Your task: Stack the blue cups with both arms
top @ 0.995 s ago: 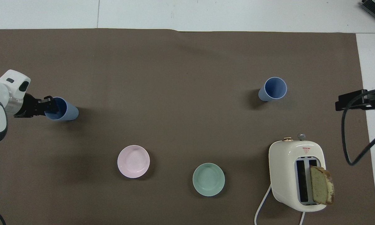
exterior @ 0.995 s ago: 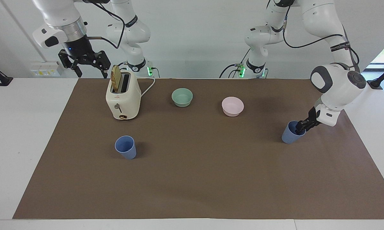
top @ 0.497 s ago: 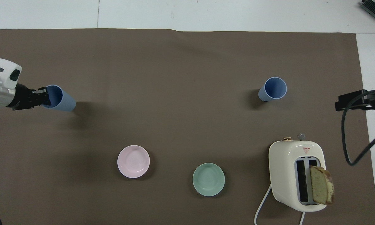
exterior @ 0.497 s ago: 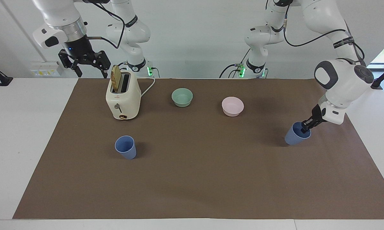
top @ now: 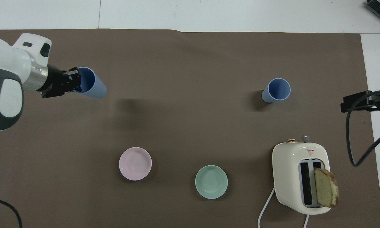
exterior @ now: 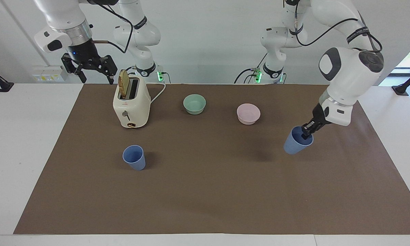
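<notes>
The left gripper [exterior: 307,132] pinches the rim of one blue cup [exterior: 296,145], one finger inside the mouth and one outside, and holds it tilted and lifted over the brown mat [exterior: 205,191] at the left arm's end of the table [exterior: 20,143]; the cup hangs just below the gripper, its shadow apart from it on the mat. Nothing shows inside this cup. The second blue cup [exterior: 134,157] stands upright with nothing in it on the mat, well apart from both grippers, below and out from the right gripper [exterior: 91,68]. That gripper hangs spread wide in the air beside the toaster [exterior: 131,104], holding nothing. A slice of bread [exterior: 123,83] stands in one toaster slot. The toaster's small red label [top: 310,152] cannot be read. The green bowl [exterior: 194,104] and pink bowl [exterior: 248,113] hold nothing.
</notes>
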